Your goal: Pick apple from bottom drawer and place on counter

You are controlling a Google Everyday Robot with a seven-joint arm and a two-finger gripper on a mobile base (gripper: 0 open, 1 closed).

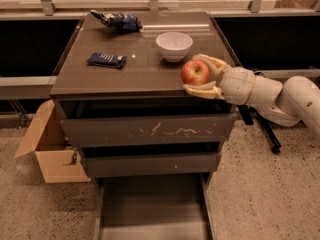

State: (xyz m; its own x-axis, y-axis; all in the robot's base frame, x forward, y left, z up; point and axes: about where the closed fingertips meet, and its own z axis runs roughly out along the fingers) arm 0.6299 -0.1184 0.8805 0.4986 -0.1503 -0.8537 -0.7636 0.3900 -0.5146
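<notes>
- The bottom drawer [152, 211] stood pulled out, well below the hand.
- The hand [194, 74] was clamped on the apple [195, 71], one finger above and one beneath it, at the near edge of the worktop [140, 74].
- This looked like the placing step. The next move called for carrying the apple inward, lowering it, then letting go.
- The white bowl [174, 45] sat just beyond the hand — worth a berth.

You'll log 4 bystanders. Round white ceramic bowl [174, 45]: just behind the gripper [192, 73] at the counter [145, 71] right front edge. Flat dark-blue packet [106, 60]: left. Crumpled blue bag [119, 20]: rear. Open brown cardboard box [47, 151]: floor-level, left.
</notes>
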